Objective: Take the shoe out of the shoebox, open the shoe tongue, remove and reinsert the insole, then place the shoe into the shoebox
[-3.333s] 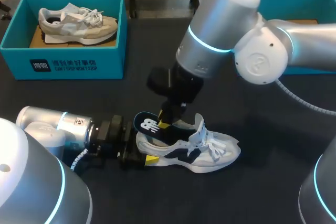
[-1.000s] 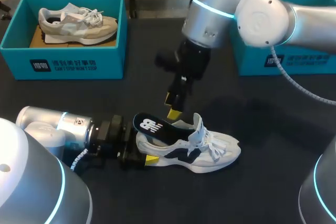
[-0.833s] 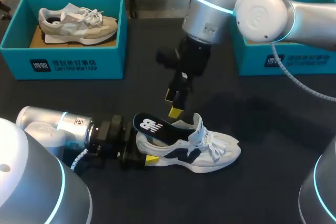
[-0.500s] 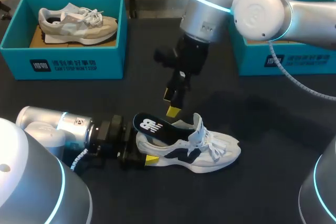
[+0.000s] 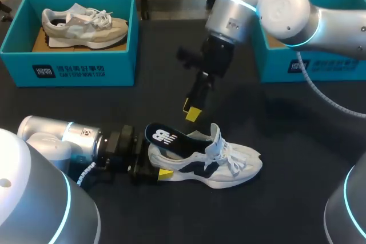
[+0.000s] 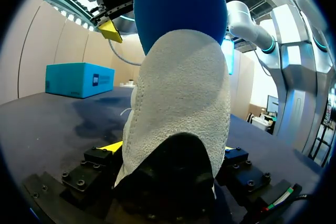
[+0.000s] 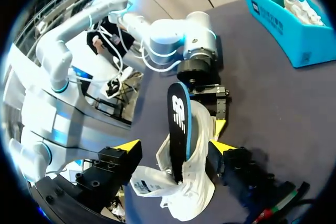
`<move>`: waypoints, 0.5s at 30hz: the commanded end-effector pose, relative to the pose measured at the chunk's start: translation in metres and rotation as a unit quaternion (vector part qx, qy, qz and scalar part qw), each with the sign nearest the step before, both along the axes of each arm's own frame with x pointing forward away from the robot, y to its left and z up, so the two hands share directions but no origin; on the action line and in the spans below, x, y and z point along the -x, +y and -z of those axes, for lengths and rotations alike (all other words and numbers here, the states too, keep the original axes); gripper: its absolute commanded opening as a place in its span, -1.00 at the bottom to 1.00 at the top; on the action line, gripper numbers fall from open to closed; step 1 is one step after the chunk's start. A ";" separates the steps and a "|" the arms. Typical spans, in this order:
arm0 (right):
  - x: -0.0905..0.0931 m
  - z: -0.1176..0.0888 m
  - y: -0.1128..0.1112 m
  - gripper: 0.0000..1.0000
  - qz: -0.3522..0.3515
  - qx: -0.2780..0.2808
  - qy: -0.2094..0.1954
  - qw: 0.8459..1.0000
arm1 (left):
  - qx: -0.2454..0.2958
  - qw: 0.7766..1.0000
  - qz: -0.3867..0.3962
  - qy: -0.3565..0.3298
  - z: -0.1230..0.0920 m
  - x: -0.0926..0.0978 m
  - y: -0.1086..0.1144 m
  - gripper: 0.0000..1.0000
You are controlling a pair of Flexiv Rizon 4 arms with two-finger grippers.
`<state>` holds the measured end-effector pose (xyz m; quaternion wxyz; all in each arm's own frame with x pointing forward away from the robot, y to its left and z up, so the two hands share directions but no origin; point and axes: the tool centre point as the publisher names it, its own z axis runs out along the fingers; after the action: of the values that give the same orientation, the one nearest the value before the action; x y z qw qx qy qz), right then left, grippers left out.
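Note:
A white and navy shoe (image 5: pixel 220 163) stands upright on the dark table, toe pointing right. A dark blue insole (image 5: pixel 166 137) sticks up out of its heel opening. My left gripper (image 5: pixel 153 171) is shut on the shoe's heel; in the left wrist view the heel (image 6: pixel 178 124) fills the space between its fingers, with the insole (image 6: pixel 178 9) rising above. My right gripper (image 5: pixel 191 110) hangs open a little above the insole, touching nothing. In the right wrist view the insole (image 7: pixel 179 119) and shoe (image 7: pixel 184 198) lie ahead of its spread fingers (image 7: pixel 128 148).
A teal shoebox (image 5: pixel 74 67) with a beige shoe (image 5: pixel 86 26) in it stands at the back left. A second teal shoebox (image 5: pixel 320 64) stands at the back right, partly behind my right arm.
My right gripper has left the insole, risen slightly and swung right with its arm. The shoe, the insole and my left gripper have stayed put.

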<state>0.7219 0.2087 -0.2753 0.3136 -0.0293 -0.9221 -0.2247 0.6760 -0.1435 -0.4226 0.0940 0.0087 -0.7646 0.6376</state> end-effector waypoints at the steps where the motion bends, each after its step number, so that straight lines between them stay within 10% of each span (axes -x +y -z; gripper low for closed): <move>1: 0.003 0.007 0.006 0.48 0.000 -0.003 0.006 1.000 | -0.001 1.000 -0.001 0.000 0.002 -0.001 -0.001 -1.00; 7: 0.006 0.015 0.009 0.10 0.014 0.002 0.024 1.000 | -0.001 1.000 -0.001 0.000 0.002 -0.001 -0.001 -1.00; 15: 0.005 0.027 0.012 0.15 0.040 0.024 0.062 0.997 | -0.001 1.000 -0.001 0.000 0.002 -0.001 -0.001 -1.00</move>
<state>0.7135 0.2159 -0.2966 0.3551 -0.0898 -0.9057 -0.2135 0.6760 -0.1435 -0.4227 0.0940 0.0087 -0.7646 0.6376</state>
